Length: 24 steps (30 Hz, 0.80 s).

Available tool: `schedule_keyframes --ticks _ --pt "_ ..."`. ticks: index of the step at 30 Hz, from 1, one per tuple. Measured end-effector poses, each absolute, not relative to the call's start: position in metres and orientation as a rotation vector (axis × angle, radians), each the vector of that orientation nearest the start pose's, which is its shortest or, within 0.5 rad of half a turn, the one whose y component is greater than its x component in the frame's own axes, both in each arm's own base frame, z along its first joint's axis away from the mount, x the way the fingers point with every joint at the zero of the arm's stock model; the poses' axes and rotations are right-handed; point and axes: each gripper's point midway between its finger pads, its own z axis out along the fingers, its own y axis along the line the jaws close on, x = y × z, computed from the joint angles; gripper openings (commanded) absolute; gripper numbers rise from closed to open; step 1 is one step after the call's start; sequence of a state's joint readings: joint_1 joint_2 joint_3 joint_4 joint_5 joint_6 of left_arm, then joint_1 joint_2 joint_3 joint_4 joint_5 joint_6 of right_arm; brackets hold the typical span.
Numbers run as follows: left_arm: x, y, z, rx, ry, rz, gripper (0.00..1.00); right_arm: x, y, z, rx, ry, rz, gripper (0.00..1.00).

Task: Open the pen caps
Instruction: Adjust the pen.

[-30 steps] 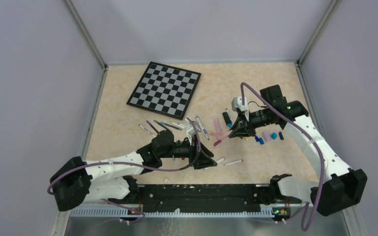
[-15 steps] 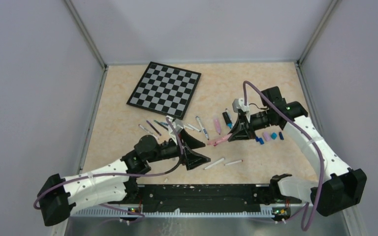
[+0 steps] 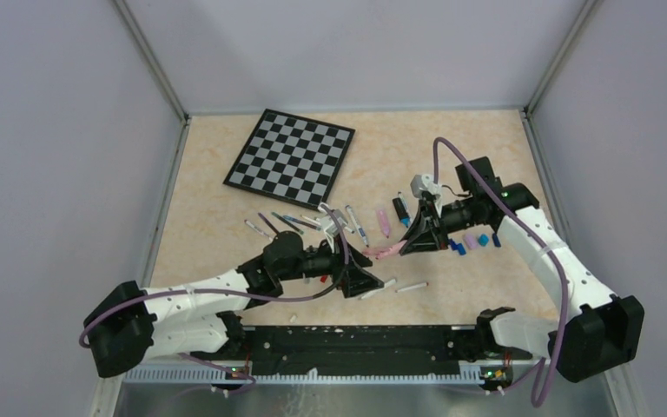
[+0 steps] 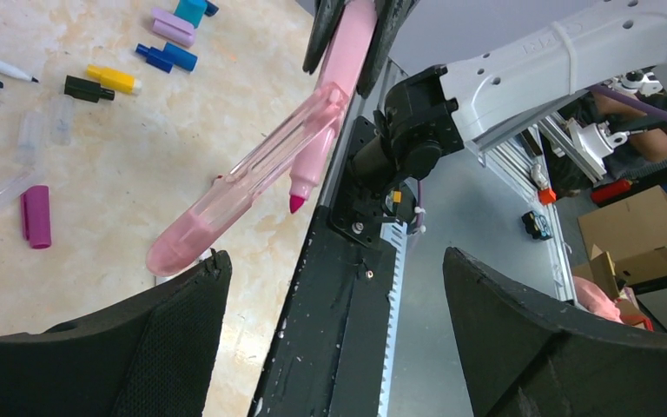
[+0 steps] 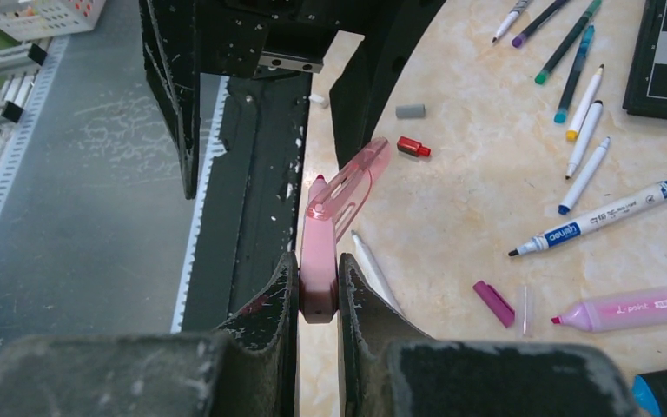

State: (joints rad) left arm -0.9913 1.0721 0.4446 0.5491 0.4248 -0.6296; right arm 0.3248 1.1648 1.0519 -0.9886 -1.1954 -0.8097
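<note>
Since the earlier frame the left claw [image 4: 334, 261] has spread its jaws wide and shifted in under the raised pen; it is now released and grasps nothing.

1. Just beyond the left claw hangs the pink cap [image 4: 252, 178], clear-walled and tilted. Its closed end sits just beside one left finger [image 4: 182, 330]. Its mouth end leans on the barrel of the pink pen [image 4: 352, 43]. The pen's nib is bare beside it, so the cap is judged to be off the nib. Whether it is caught on the barrel or dropping cannot be told.
2. The right claw [image 5: 317, 271] is clenched on the pink pen's rear end and holds it above the middle of the desk [image 3: 452, 148], well away from the black rail [image 4: 347, 347].
3. Recommended procedure:
   - Hold the right grip steady.
   - Keep the pen over the desk while freeing the cap, because a drop here would land it on the desk.
   - If the cap clings, close the left claw on its mid-length and draw it along the pen's axis, not sideways.
4. Farther out, loose caps [image 4: 169, 56] and other pens [image 5: 591, 217] lie scattered on the desk.
5. A chessboard [image 3: 291, 158] lies at the far side.
</note>
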Motion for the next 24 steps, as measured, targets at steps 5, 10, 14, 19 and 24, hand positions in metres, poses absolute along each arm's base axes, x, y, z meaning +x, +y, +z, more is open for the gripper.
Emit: schedule_keyframes --ticks 5,10,14,19,24 --pt "0.115 -0.347 0.203 0.692 1.758 -1.522 0.9 0.153 0.215 0.226 -1.404 1.6 1.321 0.0" --pt "0.119 -0.352 0.205 0.688 1.759 -1.52 0.87 0.15 0.216 0.224 -1.381 1.606 1.359 0.0" --pt "0.122 -0.357 0.21 0.69 1.751 -1.531 0.82 0.149 0.218 0.222 -1.368 1.609 1.38 0.0" --pt "0.122 -0.364 0.213 0.692 1.754 -1.559 0.72 0.148 0.22 0.22 -1.354 1.623 1.403 0.0" --pt "0.12 -0.368 0.21 0.693 1.773 -1.588 0.65 0.148 0.223 0.22 -1.349 1.624 1.417 0.0"
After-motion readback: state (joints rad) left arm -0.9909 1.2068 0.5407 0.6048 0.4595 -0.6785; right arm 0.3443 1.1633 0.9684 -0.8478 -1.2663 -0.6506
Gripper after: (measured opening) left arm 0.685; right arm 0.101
